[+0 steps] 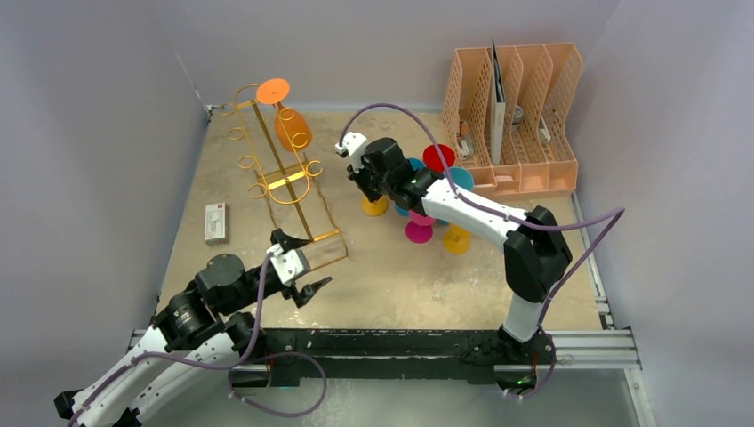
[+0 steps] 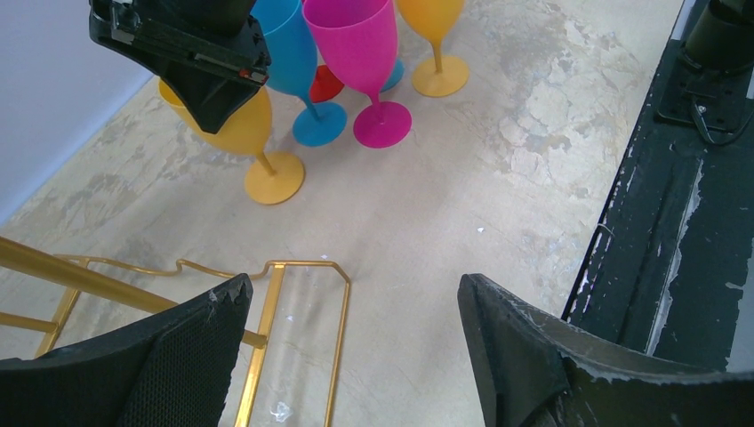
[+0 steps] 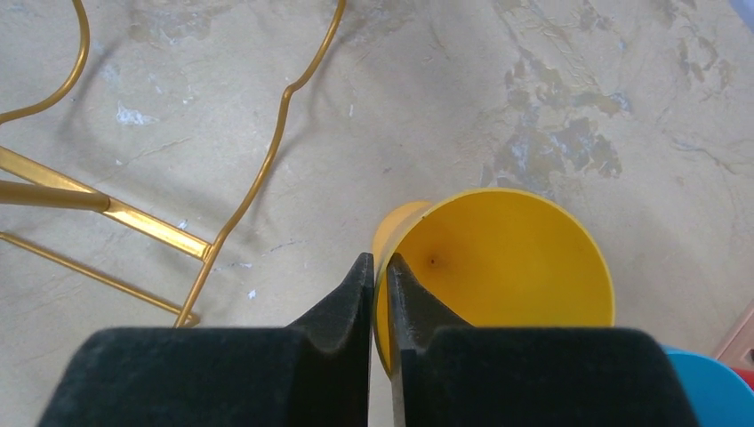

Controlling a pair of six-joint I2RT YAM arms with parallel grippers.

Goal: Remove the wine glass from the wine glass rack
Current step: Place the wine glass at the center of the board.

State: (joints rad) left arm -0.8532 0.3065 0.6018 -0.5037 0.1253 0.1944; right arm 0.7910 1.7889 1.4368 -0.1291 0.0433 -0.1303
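Upright on the counter (image 1: 400, 276), just right of the gold wine glass rack (image 1: 284, 182) and beside a cluster of coloured glasses (image 1: 420, 229): a yellow wine glass (image 3: 498, 267), pinched at the rim by the right hand (image 3: 380, 260), fingers nearly together on the thin wall. Spread wide and holding nothing, above the rack's wire base: the left hand (image 2: 351, 286). Probably light, stiff, smooth plastic, tippy on a slim stem, so best gripped at rim or stem; on the rack, an orange glass (image 1: 291, 127) hanging upside down.
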